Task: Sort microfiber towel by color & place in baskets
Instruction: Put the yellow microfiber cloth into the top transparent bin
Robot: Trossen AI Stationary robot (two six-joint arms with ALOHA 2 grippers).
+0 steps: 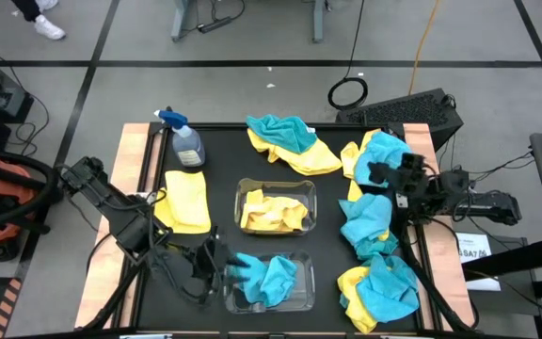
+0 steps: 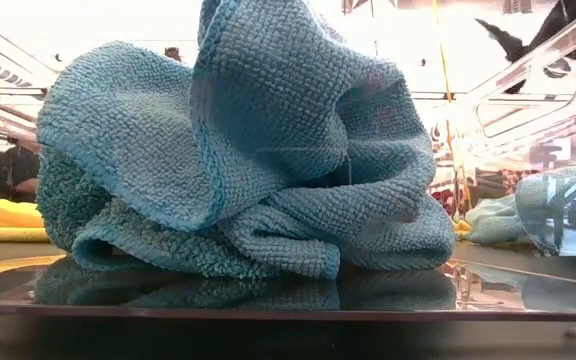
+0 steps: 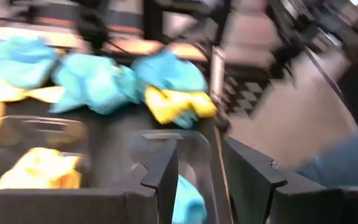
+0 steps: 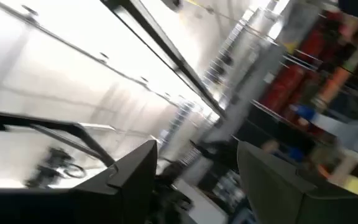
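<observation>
teal towel (image 1: 269,278) is sitting in the near basket (image 1: 301,294); yellow towels (image 1: 273,212) are lying in the far basket (image 1: 244,194). i'm seeing my left hand (image 1: 222,270) partly open at the near basket's edge, empty. my right hand (image 1: 376,174) is hovering released above the counter's (image 1: 216,155) right side, over the loose towels (image 1: 370,221).

Your left arm reaches in from the table's left edge, elbow bent, wrist turned toward the near middle, and your left gripper (image 1: 216,266) hovers there well above the table top with its two dark fingers (image 3: 164,177) spread apart, nothing between them. Your right arm comes in from the right edge, forearm lying level, and your right gripper (image 1: 376,172) is tipped upward, fingers (image 4: 135,171) parted and empty
</observation>
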